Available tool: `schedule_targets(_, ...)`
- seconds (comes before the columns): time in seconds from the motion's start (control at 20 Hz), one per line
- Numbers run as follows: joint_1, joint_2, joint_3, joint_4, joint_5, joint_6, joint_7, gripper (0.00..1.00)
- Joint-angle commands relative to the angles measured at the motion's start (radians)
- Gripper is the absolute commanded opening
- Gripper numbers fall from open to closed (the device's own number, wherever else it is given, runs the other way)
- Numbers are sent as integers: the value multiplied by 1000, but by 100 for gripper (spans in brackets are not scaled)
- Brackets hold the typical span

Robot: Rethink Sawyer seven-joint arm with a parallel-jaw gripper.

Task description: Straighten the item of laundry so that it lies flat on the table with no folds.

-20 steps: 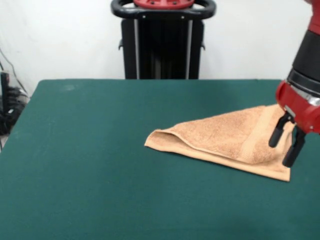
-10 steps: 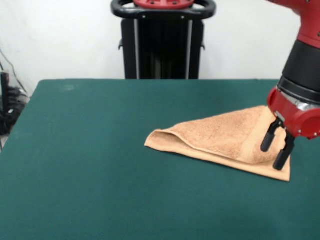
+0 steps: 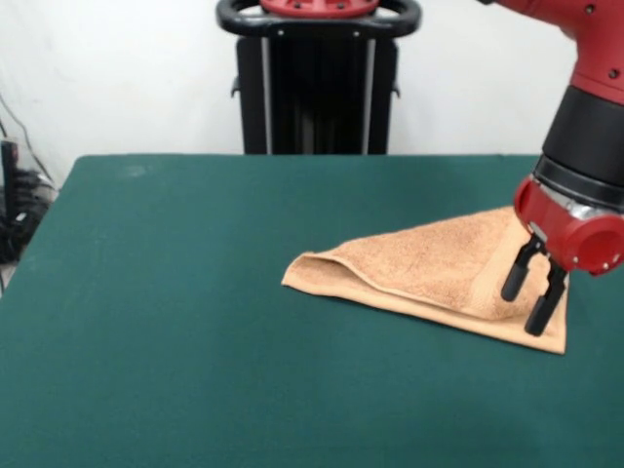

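Observation:
The tan-orange towel (image 3: 429,273) lies on the dark green table (image 3: 195,292) at the right, folded over into a triangle, with its point toward the left and a rolled fold at its left end. My gripper (image 3: 526,306) hangs from the red and black arm over the towel's right part, near the front right corner. Its two black fingers (image 3: 513,277) are apart, with nothing between them, and their tips are well above the cloth. The white label does not show.
The robot's black pedestal (image 3: 318,83) stands at the table's far side. Dark cables (image 3: 15,210) hang beyond the table's left edge. The green surface stretches wide to the left and front of the towel.
My gripper has moved left and a little down, from the towel's right edge to over its right part. The towel has not moved.

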Motion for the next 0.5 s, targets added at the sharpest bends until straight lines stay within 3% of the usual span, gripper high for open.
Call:
schedule_targets(0.05, 23, 35, 107, 167, 50, 0, 237, 100)
schedule_targets(0.5, 46, 3, 86, 192, 43, 55, 239, 100)
